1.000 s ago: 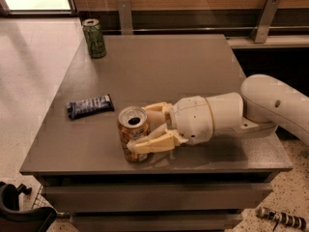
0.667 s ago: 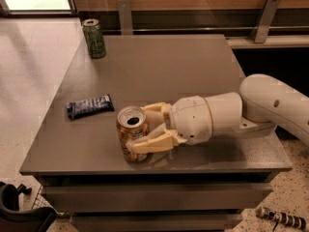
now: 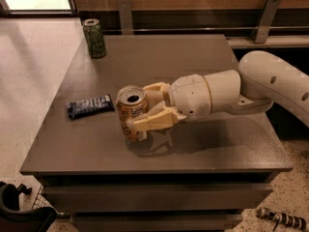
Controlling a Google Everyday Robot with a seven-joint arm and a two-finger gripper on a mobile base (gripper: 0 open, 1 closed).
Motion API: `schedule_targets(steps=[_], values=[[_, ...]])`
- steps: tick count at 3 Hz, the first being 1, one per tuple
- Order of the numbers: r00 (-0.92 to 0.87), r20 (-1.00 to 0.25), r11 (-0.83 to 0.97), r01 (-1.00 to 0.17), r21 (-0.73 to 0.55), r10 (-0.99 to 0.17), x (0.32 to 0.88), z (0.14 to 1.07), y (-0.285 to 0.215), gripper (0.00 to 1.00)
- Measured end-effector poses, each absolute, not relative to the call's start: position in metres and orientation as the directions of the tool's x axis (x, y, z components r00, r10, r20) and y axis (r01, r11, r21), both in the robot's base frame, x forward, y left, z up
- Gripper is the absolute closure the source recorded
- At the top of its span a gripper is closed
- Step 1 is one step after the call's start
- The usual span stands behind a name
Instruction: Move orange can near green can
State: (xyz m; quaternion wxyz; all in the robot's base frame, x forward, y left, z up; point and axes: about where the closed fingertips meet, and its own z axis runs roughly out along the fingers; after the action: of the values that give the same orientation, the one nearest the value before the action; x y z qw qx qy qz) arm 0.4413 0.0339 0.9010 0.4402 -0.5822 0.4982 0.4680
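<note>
The white arm (image 3: 270, 81) is reaching in from the right edge of the view and stretching leftward, low and nearly level, over the front half of the grey table (image 3: 203, 149). Its thick wrist is ending in the gripper (image 3: 144, 108), which is pointing left. The pale fingers (image 3: 152, 122) are closing on the orange can (image 3: 126, 112) from two sides, one lying against its far side and the other against its near side, so the pincer is holding the can around its body. The can is standing upright with its silver top and dark opening facing up, and a shadow is lying on the table under it and the wrist; whether its base is touching the surface cannot be told. A dark blue wrapper (image 3: 90, 106) is lying flat just to the left of the held can, apart from it. The green can (image 3: 94, 37) is standing upright at the far left corner of the table, well apart from the orange can and the gripper.
</note>
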Motion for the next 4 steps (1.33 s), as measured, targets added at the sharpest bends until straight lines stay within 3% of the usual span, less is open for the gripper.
schedule_targets(steps=[2, 4], values=[[-0.017, -0.961, -0.144, -0.988, 0.058, -0.275, 0.546, 0.921, 0.044, 1.0], [-0.048, -0.976, -0.065, -0.996, 0.063, -0.214, 0.667, 0.924, 0.069, 1.0]])
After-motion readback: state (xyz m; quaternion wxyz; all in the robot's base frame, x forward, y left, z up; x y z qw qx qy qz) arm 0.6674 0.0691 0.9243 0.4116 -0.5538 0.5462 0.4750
